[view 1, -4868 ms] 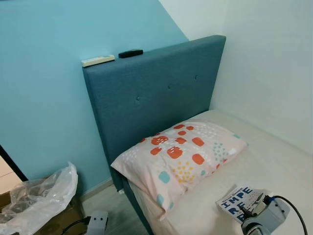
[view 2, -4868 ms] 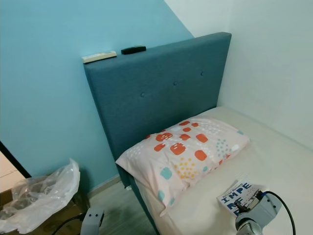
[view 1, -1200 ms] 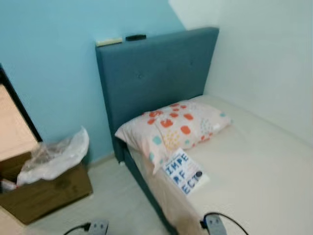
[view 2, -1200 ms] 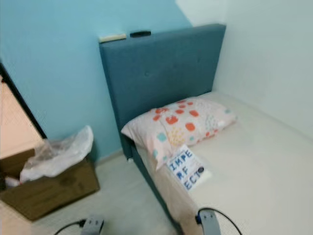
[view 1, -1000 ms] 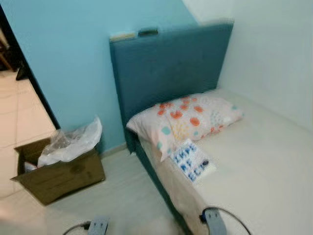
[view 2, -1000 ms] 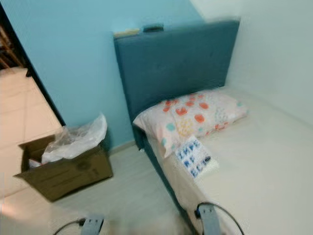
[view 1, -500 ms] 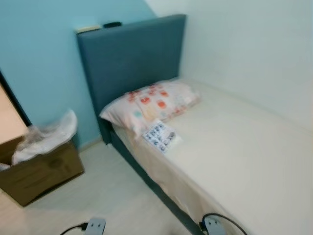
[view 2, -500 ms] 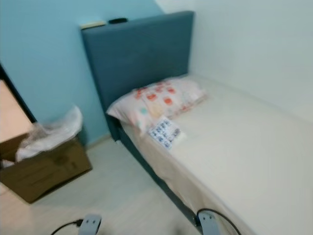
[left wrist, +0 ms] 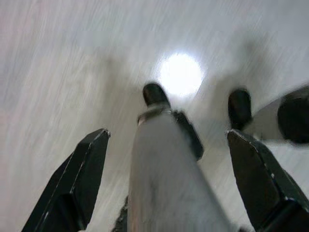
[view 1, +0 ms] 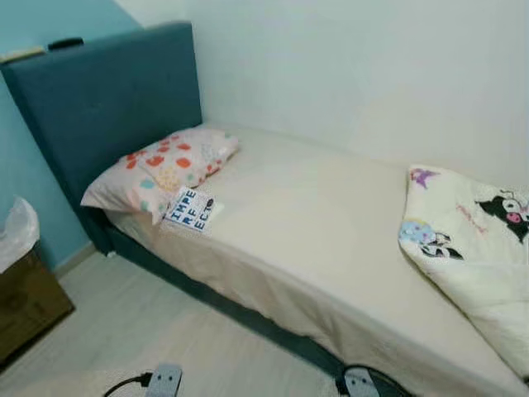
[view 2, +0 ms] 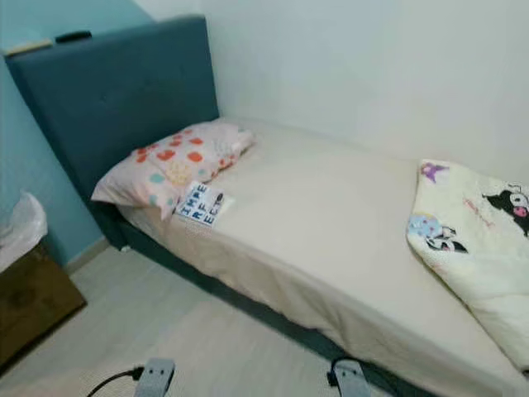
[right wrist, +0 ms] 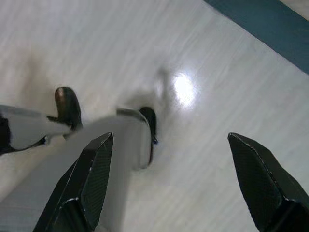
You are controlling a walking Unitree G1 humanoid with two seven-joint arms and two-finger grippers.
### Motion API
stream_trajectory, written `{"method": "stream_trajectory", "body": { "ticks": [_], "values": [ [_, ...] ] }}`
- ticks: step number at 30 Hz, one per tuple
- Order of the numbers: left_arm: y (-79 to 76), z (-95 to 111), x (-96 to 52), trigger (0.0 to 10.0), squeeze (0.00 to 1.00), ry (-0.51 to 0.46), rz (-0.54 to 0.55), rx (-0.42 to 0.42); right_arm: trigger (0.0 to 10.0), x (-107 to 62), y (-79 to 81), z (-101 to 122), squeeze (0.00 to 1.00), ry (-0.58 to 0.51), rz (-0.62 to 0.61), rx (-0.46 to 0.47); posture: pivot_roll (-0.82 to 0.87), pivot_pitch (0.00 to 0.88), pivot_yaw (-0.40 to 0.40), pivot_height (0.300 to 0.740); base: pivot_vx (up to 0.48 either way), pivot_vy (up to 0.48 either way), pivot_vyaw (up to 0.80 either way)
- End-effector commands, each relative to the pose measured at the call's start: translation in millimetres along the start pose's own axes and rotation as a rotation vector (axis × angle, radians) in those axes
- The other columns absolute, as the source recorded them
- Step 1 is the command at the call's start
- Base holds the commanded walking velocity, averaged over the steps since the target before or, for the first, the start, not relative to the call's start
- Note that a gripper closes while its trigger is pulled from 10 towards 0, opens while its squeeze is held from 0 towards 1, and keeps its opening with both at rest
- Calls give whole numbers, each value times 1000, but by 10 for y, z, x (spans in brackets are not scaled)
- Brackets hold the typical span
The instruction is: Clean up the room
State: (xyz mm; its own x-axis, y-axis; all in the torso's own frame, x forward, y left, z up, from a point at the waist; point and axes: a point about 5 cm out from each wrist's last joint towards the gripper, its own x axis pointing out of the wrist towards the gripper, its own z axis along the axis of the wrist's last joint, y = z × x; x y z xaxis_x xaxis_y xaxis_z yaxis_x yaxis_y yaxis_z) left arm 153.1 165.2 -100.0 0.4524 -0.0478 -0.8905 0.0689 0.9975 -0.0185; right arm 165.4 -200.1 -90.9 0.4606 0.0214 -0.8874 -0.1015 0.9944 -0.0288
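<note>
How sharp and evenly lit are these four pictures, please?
Both eye views are soft but readable: the book lettering is legible. Both wrist views are streaked with motion blur, each with a bright glare spot on the floor between open black fingers.

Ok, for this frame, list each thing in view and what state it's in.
Book: closed, flat on the bed beside the pillow.
Pillow: lying at the headboard.
Blanket: folded, at the bed's far end.
Left gripper: open, hanging over the floor.
Right gripper: open, hanging over the floor.
</note>
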Motion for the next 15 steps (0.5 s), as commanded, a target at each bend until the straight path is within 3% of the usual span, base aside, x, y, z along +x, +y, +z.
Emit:
{"method": "stream_trajectory", "body": {
  "ticks": [1,7,15],
  "values": [
    [18,48,2,10000,0,-21,1,-10,10000,-3,-7,-16,0,-1,-4,15,-121,0,11,733,0,0,0],
    [21,65,2,10000,0,-23,-12,13,10000,-3,-11,-16,0,2,-9,24,-126,0,14,733,0,0,0],
    [28,77,3,10000,0,-17,-15,14,10000,-2,-12,-13,0,2,-9,23,-126,0,16,733,0,-473,0]
  ]
}}
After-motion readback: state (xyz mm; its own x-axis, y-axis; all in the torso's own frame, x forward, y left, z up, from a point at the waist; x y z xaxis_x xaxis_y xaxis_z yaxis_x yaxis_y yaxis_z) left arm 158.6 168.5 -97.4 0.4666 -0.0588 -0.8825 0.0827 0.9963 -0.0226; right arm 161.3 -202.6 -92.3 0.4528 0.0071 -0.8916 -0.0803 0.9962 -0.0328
